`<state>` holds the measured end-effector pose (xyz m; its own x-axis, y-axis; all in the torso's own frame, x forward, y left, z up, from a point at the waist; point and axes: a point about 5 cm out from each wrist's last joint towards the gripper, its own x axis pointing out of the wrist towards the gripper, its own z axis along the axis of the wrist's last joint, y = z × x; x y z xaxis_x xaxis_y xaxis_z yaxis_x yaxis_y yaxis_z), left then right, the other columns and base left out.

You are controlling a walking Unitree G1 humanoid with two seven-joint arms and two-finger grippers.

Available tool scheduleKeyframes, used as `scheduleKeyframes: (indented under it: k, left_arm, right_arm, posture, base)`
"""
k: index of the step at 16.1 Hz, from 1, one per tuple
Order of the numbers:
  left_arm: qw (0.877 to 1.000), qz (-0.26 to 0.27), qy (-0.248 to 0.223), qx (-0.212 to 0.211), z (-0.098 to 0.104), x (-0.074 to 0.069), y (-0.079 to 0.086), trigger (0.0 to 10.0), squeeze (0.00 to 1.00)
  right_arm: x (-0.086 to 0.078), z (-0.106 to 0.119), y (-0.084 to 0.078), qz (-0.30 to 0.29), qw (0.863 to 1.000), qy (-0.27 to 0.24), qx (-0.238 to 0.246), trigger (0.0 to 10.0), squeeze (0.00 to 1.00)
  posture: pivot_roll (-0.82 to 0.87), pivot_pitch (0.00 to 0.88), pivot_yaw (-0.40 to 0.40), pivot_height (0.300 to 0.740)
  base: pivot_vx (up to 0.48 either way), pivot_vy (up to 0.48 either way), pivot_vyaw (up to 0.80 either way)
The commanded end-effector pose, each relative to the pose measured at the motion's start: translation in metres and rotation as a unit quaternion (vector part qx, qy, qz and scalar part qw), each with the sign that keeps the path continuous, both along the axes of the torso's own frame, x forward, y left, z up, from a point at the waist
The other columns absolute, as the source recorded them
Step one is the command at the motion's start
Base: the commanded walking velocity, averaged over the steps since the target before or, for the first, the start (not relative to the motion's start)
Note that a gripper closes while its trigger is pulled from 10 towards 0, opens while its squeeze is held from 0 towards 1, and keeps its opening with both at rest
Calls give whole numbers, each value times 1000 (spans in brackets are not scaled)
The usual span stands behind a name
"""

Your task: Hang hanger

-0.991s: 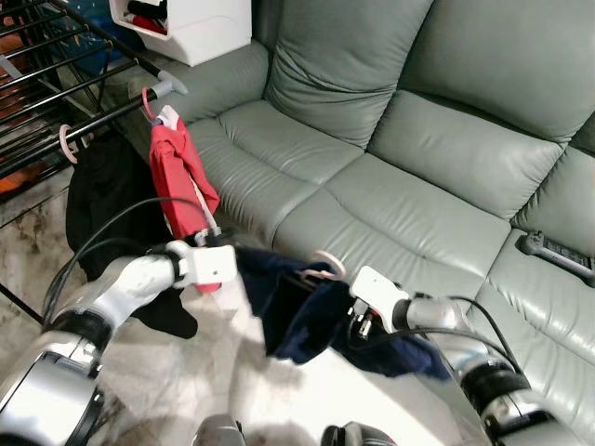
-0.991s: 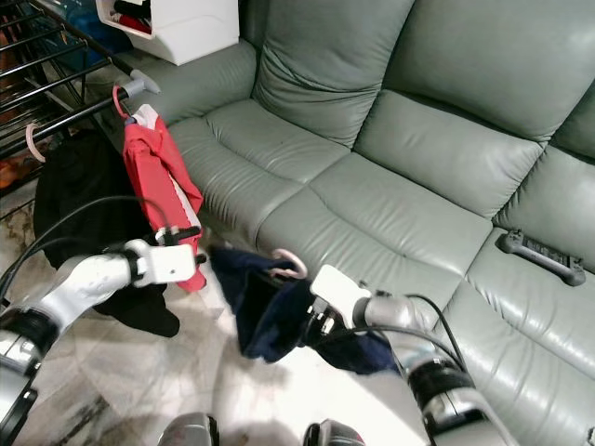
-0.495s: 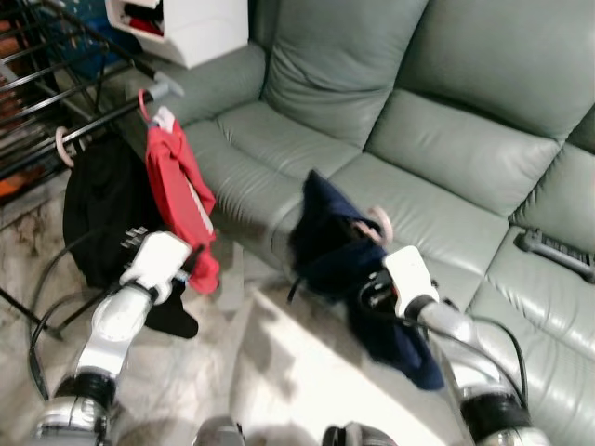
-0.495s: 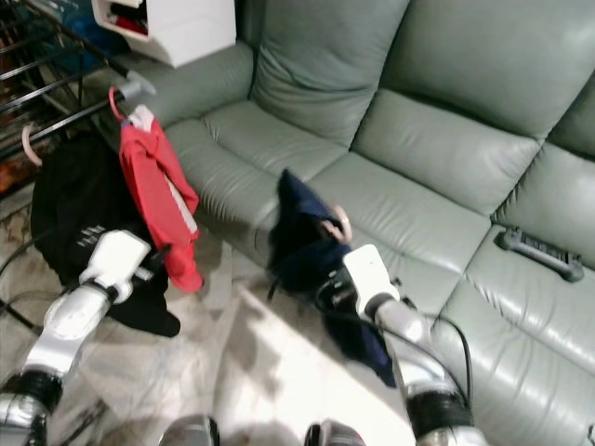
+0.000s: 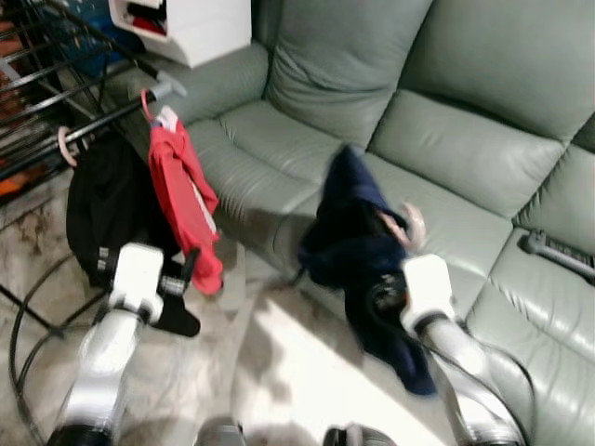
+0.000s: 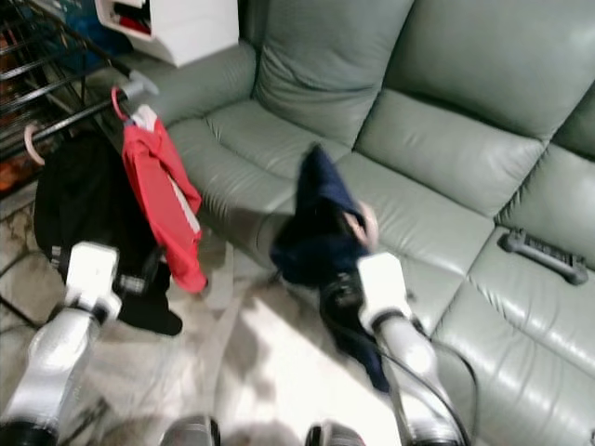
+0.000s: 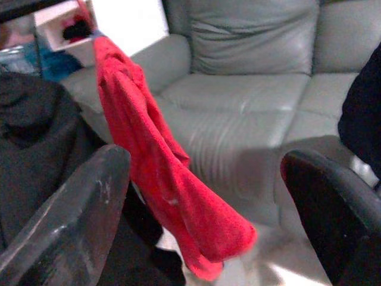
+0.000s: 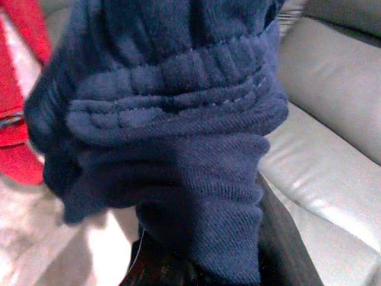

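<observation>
In the left eye view, a grey-green leather sofa [image 5: 390, 139] fills the upper right. Before its front edge, the right gripper [image 5: 389, 295] holds up a navy garment [image 5: 358, 246] on a pale pink hanger [image 5: 412, 226], whose hook shows just above the cloth; the picture is blurred here. The cloth bunches over the sofa's seat edge and trails down past the right arm toward the floor. Beyond the sofa's left armrest stands a black drying rack [image 5: 56, 84]; from its rail hang a red garment [image 5: 186, 204] on a red hanger and, further from the sofa, a black garment [image 5: 112, 214] on a pink hanger. The left gripper [image 5: 181, 279] is low in front of the rack, close to the hem of the red garment. A white box [image 5: 186, 28] sits behind the armrest, and a black remote [image 5: 558, 253] lies on the sofa's far right seat.

The right eye view shows the same layout.

In the left wrist view, the left gripper's two black fingers [image 7: 71, 220] are spread wide with nothing between them; the red garment hangs beyond, against the sofa.

In the right wrist view, navy ribbed cloth covers the fingers; the grip looks pressed on the garment, though how far the fingers part cannot be seen.
</observation>
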<state>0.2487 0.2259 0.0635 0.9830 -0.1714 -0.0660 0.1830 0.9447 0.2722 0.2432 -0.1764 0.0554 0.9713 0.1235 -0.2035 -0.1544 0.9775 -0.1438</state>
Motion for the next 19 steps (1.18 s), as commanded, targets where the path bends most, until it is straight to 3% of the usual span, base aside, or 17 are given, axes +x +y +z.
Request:
scheduleKeyframes:
  k: [1, 2, 3, 4, 8, 12, 14, 17, 19]
  left_arm:
    - [1000, -13, 12, 7, 0, -12, 5, 10000, 0]
    - [1000, -13, 19, 9, -1, -21, 8, 10000, 0]
    - [1000, -11, 28, 8, -1, -33, 11, 10000, 0]
    - [999, -9, 35, 14, 2, -44, 12, 10000, 0]
    - [999, -10, 27, 35, 8, -42, 14, 10000, 0]
    - [996, 37, 20, 79, 17, -28, 24, 10000, 0]
    - [997, 33, 34, 54, 14, -29, 20, 10000, 0]
    - [996, 63, 33, 56, 16, -29, 23, 10000, 0]
    - [997, 54, 35, 52, 18, -27, 25, 10000, 0]
  right_arm:
    - [-3, 22, -4, -12, 998, -54, 8, 0, 0]
    - [-8, 24, -6, -15, 998, -60, 6, 0, 0]
    - [-16, 28, -9, -20, 998, -64, 3, 1020, 0]
    - [-27, 29, -12, -29, 998, -62, -3, 10000, 0]
    - [-33, 29, -8, -15, 998, -58, -19, 10000, 0]
    - [-21, 41, -4, 6, 997, -74, -22, 10000, 0]
    - [-16, 45, -1, 21, 996, -84, -18, 10000, 0]
    - [-13, 43, 2, 23, 997, -77, -4, 10000, 0]
    - [-13, 40, 3, 21, 997, -70, 5, 10000, 0]
  posture:
    - [-32, 0, 20, 740]
    - [-32, 0, 23, 740]
    - [-29, 0, 26, 740]
    - [-28, 0, 26, 740]
    - [-25, 1, 18, 740]
    - [-37, 9, 14, 740]
    - [-33, 12, 14, 740]
    - [-29, 13, 13, 740]
    - [-15, 18, 9, 740]
  base:
    - [0, 0, 0]
    - [0, 0, 0]
    - [0, 0, 0]
    - [0, 0, 0]
    - [0, 0, 394]
    - [0, 0, 781]
    - [0, 0, 784]
    - [0, 0, 781]
    - [0, 0, 784]
